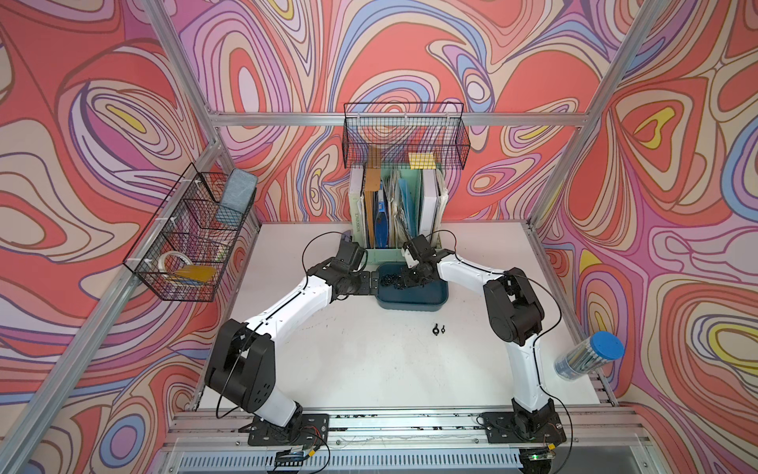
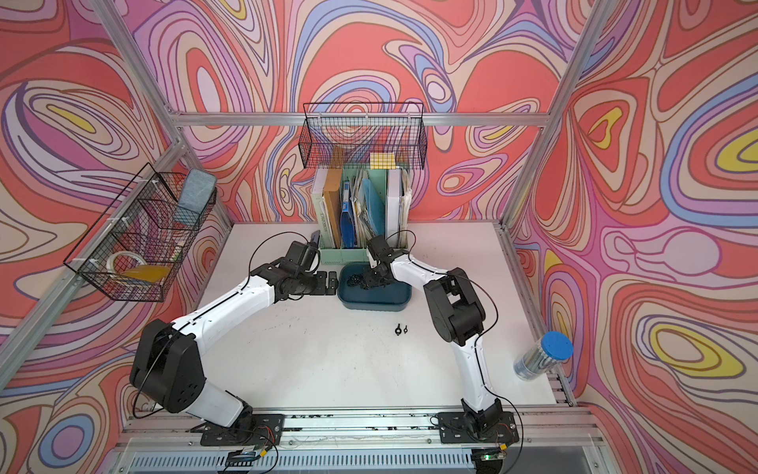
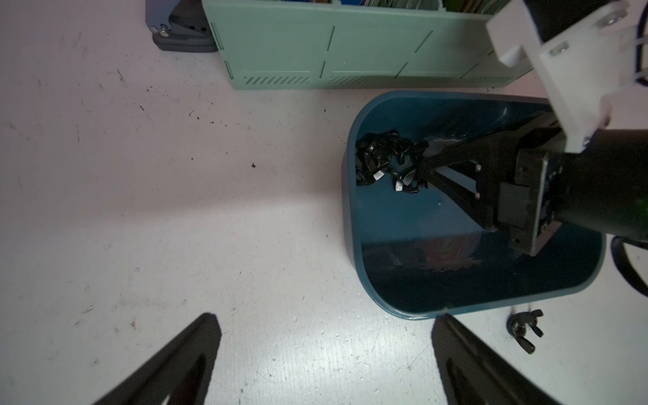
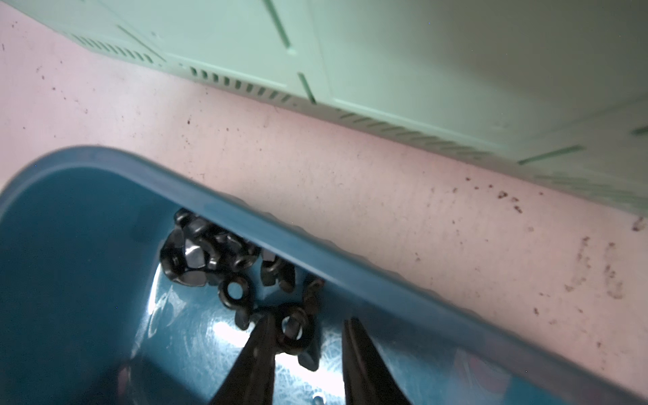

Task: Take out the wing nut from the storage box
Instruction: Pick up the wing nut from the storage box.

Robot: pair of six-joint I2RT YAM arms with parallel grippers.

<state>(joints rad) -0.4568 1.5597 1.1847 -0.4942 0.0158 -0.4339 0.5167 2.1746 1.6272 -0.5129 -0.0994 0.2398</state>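
Observation:
The dark teal storage box [image 1: 410,301] [image 2: 375,301] sits mid-table in front of the file holder. A pile of black wing nuts [image 3: 382,157] [image 4: 200,256] lies in its far left corner. My right gripper [image 4: 310,319] [image 1: 412,279] reaches down inside the box, jaws partly apart. One wing nut [image 4: 294,329] lies between the fingers, against one finger and clear of the other. My left gripper [image 3: 326,317] [image 1: 371,283] is wide open just outside the box's left wall, over bare table. Two wing nuts [image 1: 438,328] [image 3: 524,328] lie on the table in front of the box.
A mint-green file holder [image 1: 396,205] full of books stands right behind the box. Black wire baskets hang at the back [image 1: 404,135] and left [image 1: 184,238]. A clear tube with a blue lid [image 1: 588,356] lies at the right edge. A hole punch [image 3: 182,28] sits beside the holder.

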